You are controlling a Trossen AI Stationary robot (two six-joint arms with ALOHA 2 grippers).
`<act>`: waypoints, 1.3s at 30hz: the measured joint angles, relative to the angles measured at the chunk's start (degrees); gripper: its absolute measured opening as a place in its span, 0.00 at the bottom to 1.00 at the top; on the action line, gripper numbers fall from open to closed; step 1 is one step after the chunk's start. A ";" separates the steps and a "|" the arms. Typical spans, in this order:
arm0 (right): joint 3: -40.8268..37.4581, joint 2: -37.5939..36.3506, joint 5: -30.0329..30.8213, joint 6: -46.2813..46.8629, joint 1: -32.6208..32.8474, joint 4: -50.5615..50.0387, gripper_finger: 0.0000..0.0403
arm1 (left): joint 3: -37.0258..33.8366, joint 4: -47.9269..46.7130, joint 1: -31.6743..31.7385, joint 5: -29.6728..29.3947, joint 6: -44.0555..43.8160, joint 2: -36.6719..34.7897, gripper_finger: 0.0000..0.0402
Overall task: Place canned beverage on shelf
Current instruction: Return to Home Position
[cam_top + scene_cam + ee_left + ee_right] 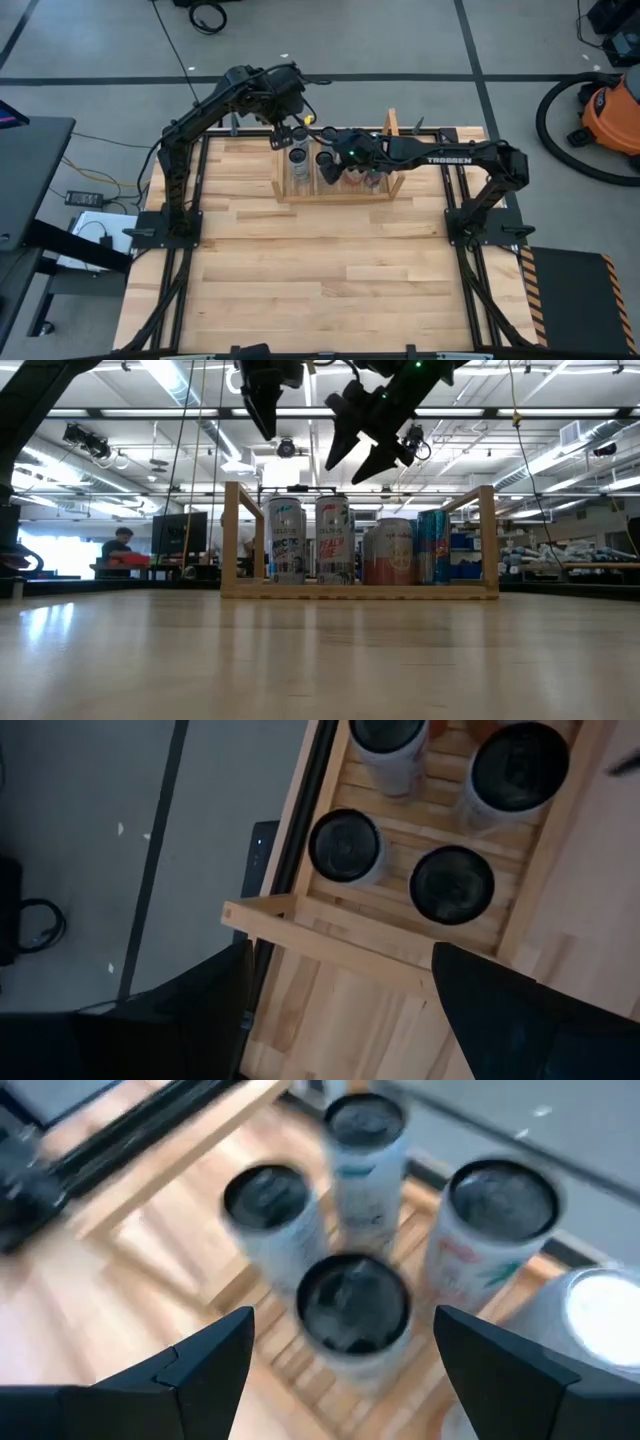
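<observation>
Left claw (264,420): fingers spread wide, nothing in them, hanging over the rack's left end.
Right claw (357,460): spread too, empty, up above the middle cans.
Cans (285,540): four across the front in the low view, five tops from the right wrist, all upright in the rack.
Rack (232,540): one, toward the back of the table (300,650).

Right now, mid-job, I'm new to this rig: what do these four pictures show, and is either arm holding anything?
Two dark robot arms work at a wooden table. One picture looks straight down, one looks level across the tabletop, and two come from cameras on the arms' wrists. A wooden shelf on the table holds several upright cans. The left tool and right tool hang above the shelf, both open, holding nothing.
</observation>
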 joint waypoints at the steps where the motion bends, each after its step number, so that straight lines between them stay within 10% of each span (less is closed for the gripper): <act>1: 0.03 -0.36 -1.40 -0.56 0.01 -0.46 0.79 | 0.00 0.02 0.18 0.00 -0.58 0.02 0.77; 12: 0.01 -8.48 -3.36 -6.71 3.92 -8.33 0.79 | 0.00 -0.03 0.80 1.53 -3.63 0.02 0.77; 39: -7.69 -31.05 19.98 -23.93 23.12 -6.48 0.79 | -0.39 -0.06 -4.90 0.88 -16.20 -20.61 0.77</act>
